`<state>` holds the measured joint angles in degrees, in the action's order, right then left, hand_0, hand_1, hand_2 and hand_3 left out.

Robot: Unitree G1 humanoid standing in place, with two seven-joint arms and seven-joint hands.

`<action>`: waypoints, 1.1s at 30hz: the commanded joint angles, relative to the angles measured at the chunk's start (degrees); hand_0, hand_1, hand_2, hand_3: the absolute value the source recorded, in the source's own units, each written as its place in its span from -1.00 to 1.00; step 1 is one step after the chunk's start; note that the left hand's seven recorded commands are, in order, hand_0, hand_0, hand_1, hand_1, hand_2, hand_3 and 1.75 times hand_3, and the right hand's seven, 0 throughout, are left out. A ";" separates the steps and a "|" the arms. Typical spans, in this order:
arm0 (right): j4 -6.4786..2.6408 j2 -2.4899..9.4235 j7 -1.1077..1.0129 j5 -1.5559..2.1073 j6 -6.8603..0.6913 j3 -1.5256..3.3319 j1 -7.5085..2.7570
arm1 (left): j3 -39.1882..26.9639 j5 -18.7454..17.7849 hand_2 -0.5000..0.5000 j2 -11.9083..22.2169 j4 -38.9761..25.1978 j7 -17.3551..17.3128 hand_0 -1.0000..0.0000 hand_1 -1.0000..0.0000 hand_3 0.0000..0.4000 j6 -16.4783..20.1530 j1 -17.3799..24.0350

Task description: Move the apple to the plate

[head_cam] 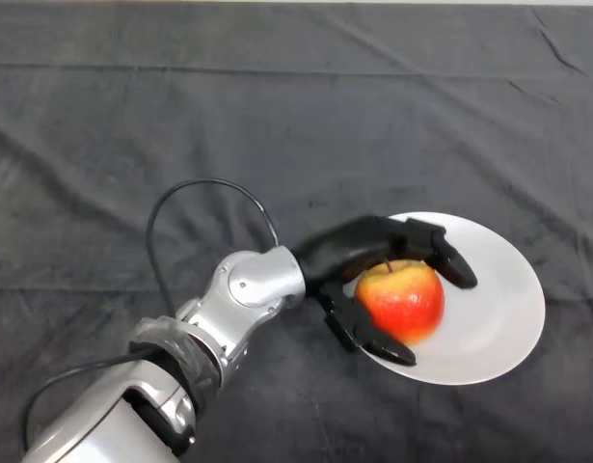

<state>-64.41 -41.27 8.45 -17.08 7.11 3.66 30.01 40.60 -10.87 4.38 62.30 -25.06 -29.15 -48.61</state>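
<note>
Left hand [359,253] curls clamped around one red-yellow, stemmed apple [402,299] over one white plate's [498,328] nine-o'clock side.

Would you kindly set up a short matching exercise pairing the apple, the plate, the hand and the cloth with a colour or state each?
Things:
1. apple
2. plate
3. left hand
4. cloth

Descriptions:
A. dark, wrinkled, covering the table
B. black, fingers curled round the fruit
C. white, round, at the right
D. red and yellow, over the plate's left part

Pairs: 1-D, 2-C, 3-B, 4-A
</note>
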 commanded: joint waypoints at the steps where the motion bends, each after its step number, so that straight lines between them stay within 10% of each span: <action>1: -2.65 3.14 -0.58 -1.33 -0.52 1.68 -4.47 | 2.66 0.33 0.07 1.27 -3.01 0.38 -0.09 -0.22 0.22 1.37 -3.64; 2: -2.65 3.14 -0.58 -1.33 -0.52 1.69 -4.46 | 3.03 0.35 0.08 1.32 -3.10 0.50 0.10 -0.06 0.06 1.73 -3.71; 3: -2.66 3.14 -0.58 -1.34 -0.51 1.69 -4.46 | 3.41 0.37 0.00 1.38 -3.19 0.65 1.00 1.00 -1.00 2.12 -3.81; 17: -2.74 3.14 -0.56 -1.34 -0.46 1.70 -4.43 | 4.19 0.06 0.00 2.81 -3.51 2.88 1.00 1.00 -1.00 4.38 -5.04; 33: -2.77 3.15 -0.55 -1.34 -0.43 1.71 -4.41 | -9.56 -4.21 0.00 10.34 -0.80 4.32 1.00 1.00 -1.00 -0.06 -4.54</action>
<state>-64.48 -41.27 8.45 -17.10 7.20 3.69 30.09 31.49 -13.58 13.29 60.81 -21.10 -28.21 -50.80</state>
